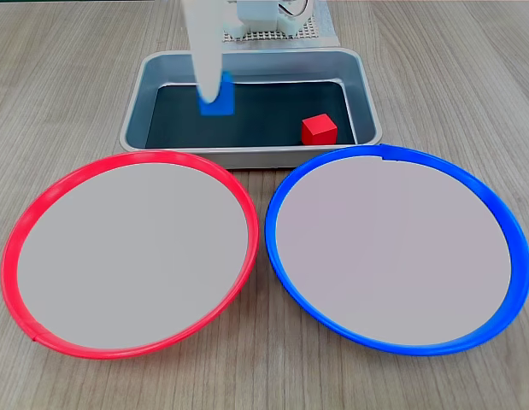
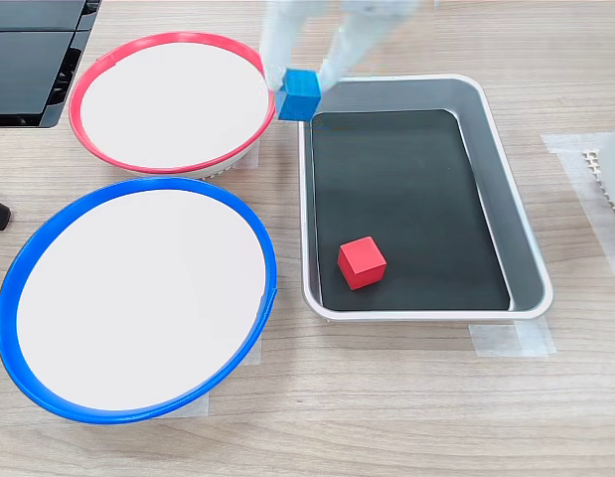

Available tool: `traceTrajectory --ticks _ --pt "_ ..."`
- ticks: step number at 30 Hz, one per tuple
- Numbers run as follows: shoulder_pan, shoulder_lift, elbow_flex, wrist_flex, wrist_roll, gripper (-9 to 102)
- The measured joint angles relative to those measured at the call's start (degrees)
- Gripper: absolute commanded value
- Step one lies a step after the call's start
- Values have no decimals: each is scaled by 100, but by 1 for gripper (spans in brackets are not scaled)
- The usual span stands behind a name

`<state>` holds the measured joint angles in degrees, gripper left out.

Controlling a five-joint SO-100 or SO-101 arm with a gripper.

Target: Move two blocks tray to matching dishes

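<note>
My white gripper (image 1: 214,92) is shut on the blue block (image 1: 220,106), holding it over the front left part of the silver tray (image 1: 247,155). In the other fixed view, the gripper (image 2: 303,87) holds the blue block (image 2: 300,94) over the tray's (image 2: 406,199) corner nearest the red-rimmed dish (image 2: 168,99). The red block (image 1: 319,130) (image 2: 362,262) rests on the tray's dark bottom, near the blue-rimmed dish (image 1: 392,248) (image 2: 138,298). Both the blue-rimmed dish and the red-rimmed dish (image 1: 132,252) hold nothing.
The arm's white base on a mesh plate (image 1: 285,30) stands behind the tray. A dark flat device (image 2: 29,60) lies past the red-rimmed dish. Tape (image 2: 511,340) holds the tray to the wooden table.
</note>
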<state>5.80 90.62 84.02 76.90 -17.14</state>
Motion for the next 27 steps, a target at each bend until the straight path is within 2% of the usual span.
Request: traceTrajectory --ticks 2,8,11,13,17,19,21,24,27 --pt "-510 -141 -360 -88 114 0" --pt "-1723 -1063 -510 -1529 -167 1" --pt "-1854 -1582 -343 -2153 -650 14" --pt "-1881 -1758 -290 -2241 -844 21" --pt "-1960 -1828 -272 -2241 -1151 29" --pt "-1898 -1828 -237 -2145 -1222 24" --pt "-1890 -1819 -149 -2127 -1354 0" --pt "-1907 -1450 70 -1819 -1521 0" --pt "-1784 -650 606 -1160 -2487 0"
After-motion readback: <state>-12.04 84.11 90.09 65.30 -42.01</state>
